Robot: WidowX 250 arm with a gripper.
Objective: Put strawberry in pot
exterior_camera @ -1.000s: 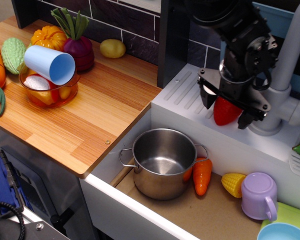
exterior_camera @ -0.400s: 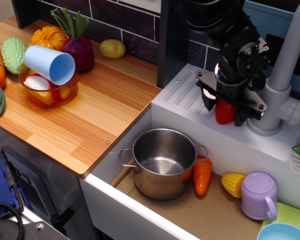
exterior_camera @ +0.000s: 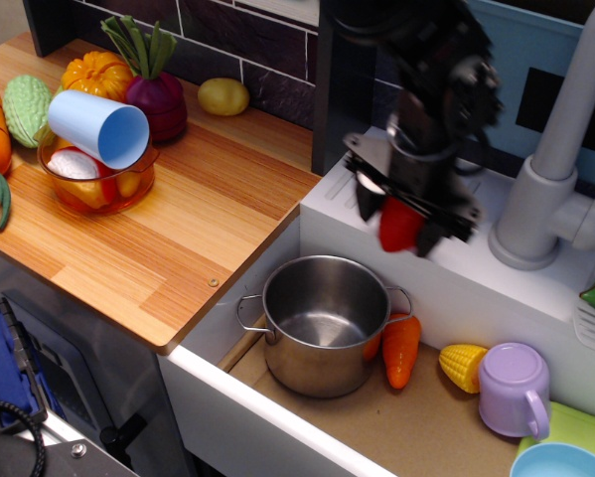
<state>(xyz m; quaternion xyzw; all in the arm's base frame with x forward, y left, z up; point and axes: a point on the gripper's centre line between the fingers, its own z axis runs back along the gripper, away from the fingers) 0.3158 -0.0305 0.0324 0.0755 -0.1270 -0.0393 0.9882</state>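
While the arm is blurred with motion, the gripper (exterior_camera: 399, 221) stays clenched on the strawberry (exterior_camera: 398, 225), the red fruit hanging between its dark fingers above the white raised ledge on the right half of the counter (exterior_camera: 208, 214).

Change noted: a second ago the gripper and strawberry hung further right, close beside the grey tap (exterior_camera: 550, 189); they have since travelled left along the ledge and slightly toward the front edge. The tap base now stands clear of the arm.

The pot (exterior_camera: 322, 323) sits in the recessed well below the ledge, toward the front edge, unmoved and empty — its bright floor shows fully. The strawberry is now just behind and a little right of the pot's rim, raised above it, not yet over the opening.

Other items are unchanged: an orange carrot (exterior_camera: 401, 350) leans against the pot's right side, with a toy corn (exterior_camera: 462, 366) and a lilac mug (exterior_camera: 514, 388) further toward the front right corner. On the wooden left half, a blue cup (exterior_camera: 98, 127) rests across an amber bowl (exterior_camera: 96, 179).

Assessment: transport is under way and roughly on line. A short further shift forward and left should put the fruit over the pot; an early release would likely drop it onto the ledge or the carrot.
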